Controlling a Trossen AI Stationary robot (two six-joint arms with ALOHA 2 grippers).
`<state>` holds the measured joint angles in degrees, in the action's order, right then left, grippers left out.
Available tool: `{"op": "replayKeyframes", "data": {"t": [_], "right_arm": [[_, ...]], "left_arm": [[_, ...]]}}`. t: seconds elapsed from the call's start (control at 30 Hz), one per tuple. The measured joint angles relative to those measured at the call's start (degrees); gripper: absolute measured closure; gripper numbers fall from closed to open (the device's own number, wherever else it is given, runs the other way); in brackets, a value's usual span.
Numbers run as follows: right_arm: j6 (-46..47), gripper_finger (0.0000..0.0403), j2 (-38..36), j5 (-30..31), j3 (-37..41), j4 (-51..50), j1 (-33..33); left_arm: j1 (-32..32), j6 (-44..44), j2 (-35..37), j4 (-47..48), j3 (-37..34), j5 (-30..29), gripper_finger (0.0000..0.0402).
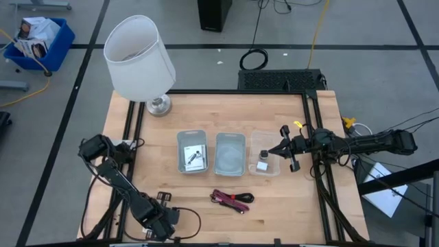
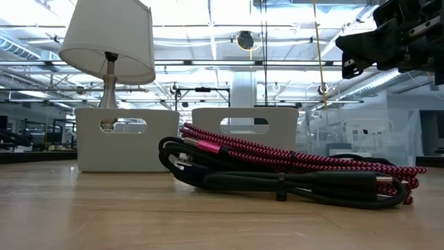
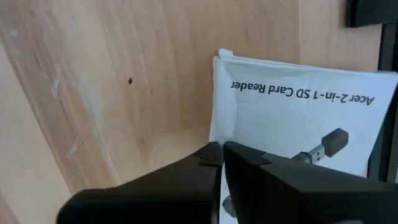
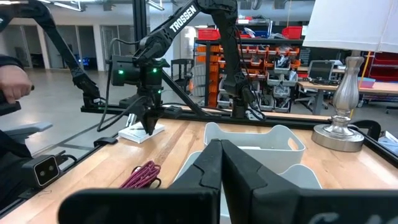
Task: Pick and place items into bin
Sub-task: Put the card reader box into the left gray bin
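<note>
A white card printed "Acer 2-in-1 SD Card Reader" (image 3: 298,118) lies flat on the wood near the table's near left corner. My left gripper (image 3: 222,152) is shut, points down and stands at this card's edge, as the right wrist view (image 4: 151,127) also shows. The red-and-black cable (image 1: 232,200) lies coiled on the table in front of the bins. Another card (image 1: 195,156) lies in the left grey bin (image 1: 181,140). A tiny black cube (image 1: 263,154) and a tiny white block (image 1: 262,165) sit in the clear right bin (image 1: 274,171). My right gripper (image 1: 280,149) is shut and empty, above that bin's right side. My left gripper's shut fingertips (image 3: 211,152) stand over the card's edge (image 3: 214,124), coming from above. I cannot tell whether they touch the card, which lies flat on the table.
A middle bin (image 1: 218,140) stands between the other two. The white-shaded lamp (image 1: 140,58) stands at the far left of the table. Black rails run along the table's left and right sides. A person's hand (image 4: 12,81) shows in the room beyond the table's near side.
</note>
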<state>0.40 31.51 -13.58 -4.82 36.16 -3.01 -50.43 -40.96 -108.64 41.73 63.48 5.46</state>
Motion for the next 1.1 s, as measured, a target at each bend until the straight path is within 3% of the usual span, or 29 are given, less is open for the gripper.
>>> {"op": "replayKeyframes", "data": {"t": [0.2,0.47,0.7,0.93,1.1], "right_arm": [[0.00,0.0403,0.02,0.00,0.00,0.00,0.00],[0.37,0.0403,0.00,0.00,0.00,0.04,0.00],[0.42,0.0403,0.02,0.01,0.00,0.12,0.00],[0.42,0.0403,0.02,0.02,0.00,0.28,0.00],[0.65,0.0403,0.02,0.01,0.00,0.25,0.00]], "left_arm": [[0.29,3.50,2.39,4.55,1.93,-4.94,0.0396],[3.48,7.47,11.10,19.07,8.75,-23.91,0.0399],[11.59,17.76,14.69,25.69,15.23,-39.08,0.0400],[22.64,36.60,14.84,29.66,18.01,-45.05,0.0401],[29.84,61.63,14.86,29.27,18.17,-46.29,0.0401]]}}
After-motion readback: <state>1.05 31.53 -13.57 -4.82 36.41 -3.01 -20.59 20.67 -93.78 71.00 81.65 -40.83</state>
